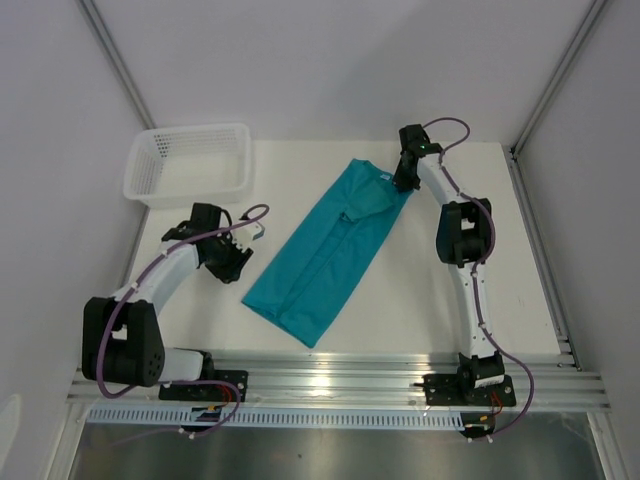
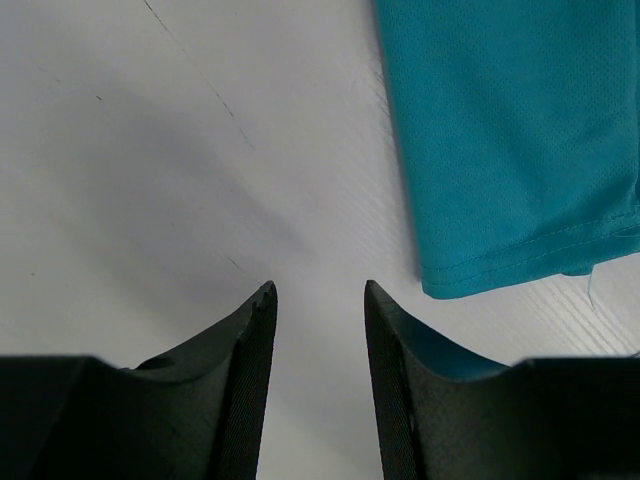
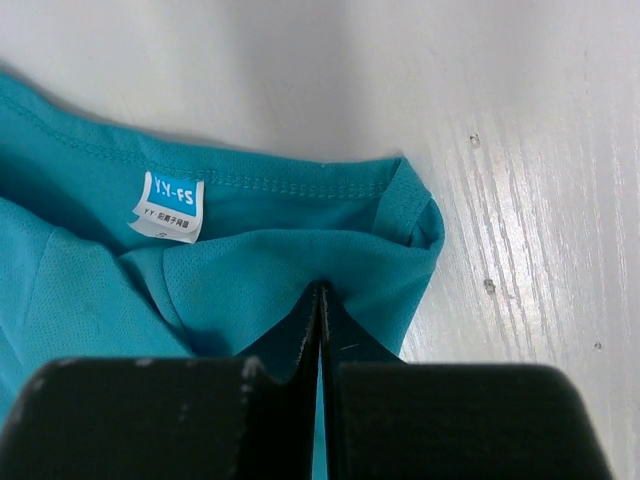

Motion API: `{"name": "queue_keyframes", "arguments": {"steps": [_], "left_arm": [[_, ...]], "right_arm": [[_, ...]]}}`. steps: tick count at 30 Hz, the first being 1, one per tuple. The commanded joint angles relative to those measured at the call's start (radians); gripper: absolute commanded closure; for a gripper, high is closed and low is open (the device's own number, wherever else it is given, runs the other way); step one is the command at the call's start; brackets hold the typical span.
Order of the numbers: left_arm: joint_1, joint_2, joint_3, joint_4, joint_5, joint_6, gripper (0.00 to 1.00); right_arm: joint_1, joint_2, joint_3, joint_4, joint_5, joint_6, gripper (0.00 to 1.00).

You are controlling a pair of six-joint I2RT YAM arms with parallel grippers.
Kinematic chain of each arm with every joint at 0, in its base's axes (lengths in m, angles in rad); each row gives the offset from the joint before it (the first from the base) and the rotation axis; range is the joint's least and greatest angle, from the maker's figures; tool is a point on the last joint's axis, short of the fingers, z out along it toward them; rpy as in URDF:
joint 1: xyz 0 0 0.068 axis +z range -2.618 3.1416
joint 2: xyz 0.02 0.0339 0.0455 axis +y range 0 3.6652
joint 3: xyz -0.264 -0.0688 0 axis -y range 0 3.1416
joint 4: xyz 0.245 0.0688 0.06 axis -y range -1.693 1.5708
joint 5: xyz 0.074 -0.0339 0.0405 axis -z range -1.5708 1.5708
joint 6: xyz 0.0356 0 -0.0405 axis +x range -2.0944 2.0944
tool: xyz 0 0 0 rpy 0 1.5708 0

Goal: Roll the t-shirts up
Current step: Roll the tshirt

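Note:
The teal t-shirt (image 1: 330, 250) lies folded into a long strip, slanting from the near left to the far right of the table. My right gripper (image 1: 404, 180) is shut on its collar end, the cloth (image 3: 300, 270) pinched between the fingers; the white label (image 3: 168, 208) shows at the neck. My left gripper (image 1: 243, 262) is open and empty, low over the table just left of the shirt's hem corner (image 2: 500, 270). Its fingers (image 2: 250, 340) frame bare table.
A white mesh basket (image 1: 190, 165) stands at the far left corner. A metal rail (image 1: 330, 385) runs along the near edge. White walls close in the left, right and back.

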Motion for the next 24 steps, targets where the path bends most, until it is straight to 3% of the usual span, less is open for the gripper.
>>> {"name": "queue_keyframes", "arguments": {"steps": [1, 9, 12, 14, 15, 16, 17, 19, 20, 24], "left_arm": [[-0.006, 0.005, 0.034, -0.012, 0.034, -0.021, 0.56], [-0.012, -0.013, 0.001, -0.020, 0.030, -0.027, 0.56], [-0.011, -0.042, -0.029, -0.013, 0.012, -0.032, 0.55], [-0.009, -0.059, -0.041, -0.012, -0.002, -0.036, 0.54], [-0.009, -0.078, -0.062, -0.009, -0.002, -0.044, 0.54], [-0.009, -0.087, -0.068, -0.007, -0.004, -0.049, 0.54], [-0.009, -0.095, -0.075, -0.007, -0.005, -0.055, 0.54], [-0.009, -0.125, -0.090, -0.007, -0.010, -0.061, 0.54], [-0.009, -0.142, -0.107, -0.003, -0.022, -0.067, 0.53], [-0.009, -0.211, -0.127, 0.010, -0.041, -0.072, 0.52]], "right_arm": [[-0.004, -0.095, 0.000, 0.030, -0.050, -0.052, 1.00], [-0.005, -0.305, -0.072, 0.011, -0.027, -0.049, 0.85], [0.002, -0.420, -0.197, -0.034, 0.011, 0.027, 0.78], [0.050, -0.582, -0.442, -0.021, 0.048, 0.107, 0.73], [0.124, -0.726, -0.678, 0.052, 0.044, 0.135, 0.64], [0.169, -0.727, -0.799, 0.053, 0.025, 0.158, 0.60], [0.218, -0.870, -0.913, 0.129, 0.011, 0.243, 0.59], [0.368, -1.007, -1.129, 0.222, -0.025, 0.340, 0.54], [0.421, -1.121, -1.309, 0.302, -0.038, 0.474, 0.53], [0.714, -1.241, -1.529, 0.404, 0.026, 0.705, 0.51]]}}
